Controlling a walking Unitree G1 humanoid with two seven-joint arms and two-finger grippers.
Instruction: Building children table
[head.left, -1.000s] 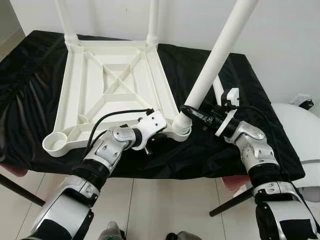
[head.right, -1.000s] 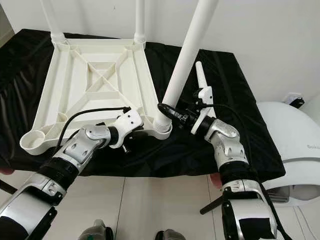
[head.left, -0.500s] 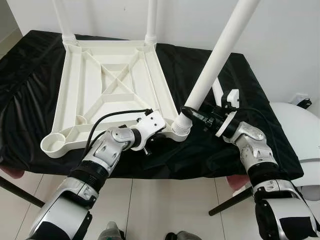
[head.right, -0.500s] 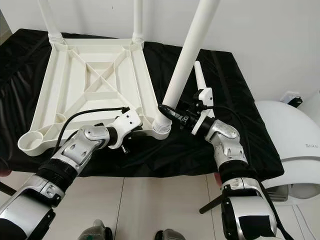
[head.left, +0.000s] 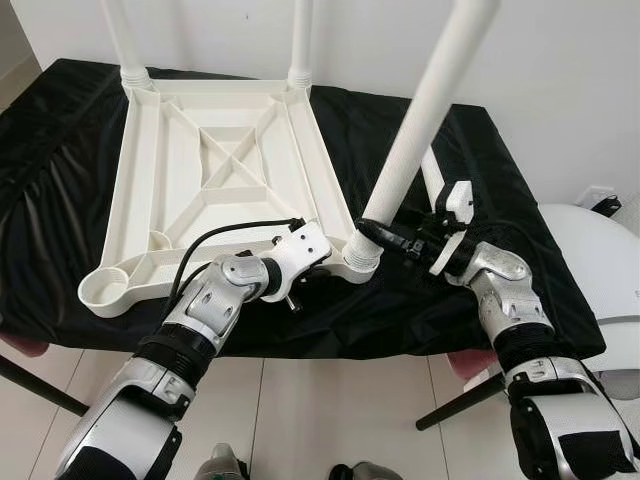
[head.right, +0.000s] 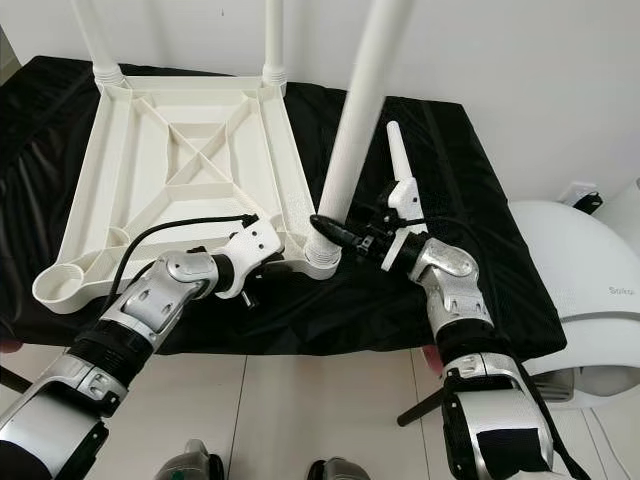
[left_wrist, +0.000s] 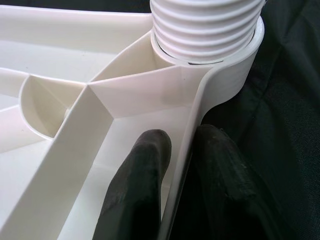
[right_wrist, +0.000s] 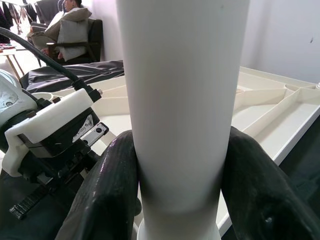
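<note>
Your tabletop (head.left: 215, 180) lies upside down on the black-draped desk (head.left: 500, 200), its near corner almost at the desk's front edge. Your left claw (left_wrist: 182, 170) pinches the tabletop's rim right beside the threaded socket, one finger inside, one outside. Your right claw (right_wrist: 182, 200) is clamped around the leg (head.left: 420, 130), low down, just above the socket; the leg leans away and its top is cut off. Two legs stand at the far corners. The near-left socket (head.left: 105, 292) sits open.
</note>
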